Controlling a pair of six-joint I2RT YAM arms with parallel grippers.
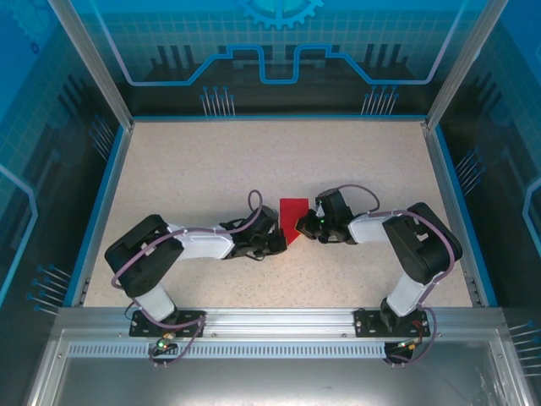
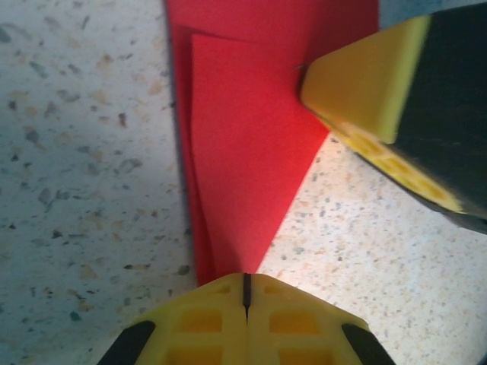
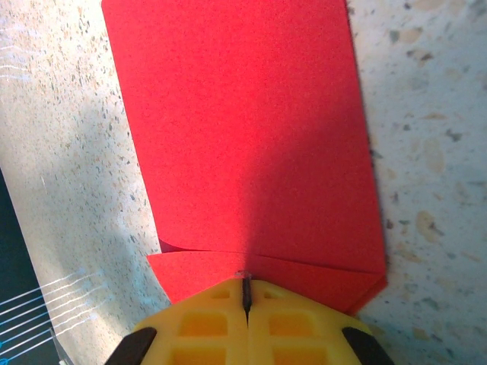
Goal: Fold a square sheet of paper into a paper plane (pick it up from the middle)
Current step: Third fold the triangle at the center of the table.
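While both arms reach in toward the middle of the table (image 1: pixel 194 169), I see the red paper (image 1: pixel 293 216) lying on the speckled top at the centre of the overhead frame, between the two grippers. The left gripper (image 1: pixel 276 243) sits at the paper's lower left corner, and the right gripper (image 1: pixel 311 227) is against its right edge.

From the left wrist camera, the paper runs down from the top of the frame and narrows to a point at the bottom centre, where it meets the left gripper (image 2: pixel 246 280). A second layer lies over the first, its edge showing just inside the left border. The jaws are pressed together with only a thin dark line between them. One of the right gripper's yellow fingers (image 2: pixel 358 84) touches the paper's right edge in the upper right of that frame.

From the right wrist camera, the paper (image 3: pixel 243 129) fills the upper middle, with a narrow folded band across its lower edge. The right gripper (image 3: pixel 246 287) touches that band, jaws fully together. I cannot tell whether either gripper has paper nipped between its tips or is only pressing on it.
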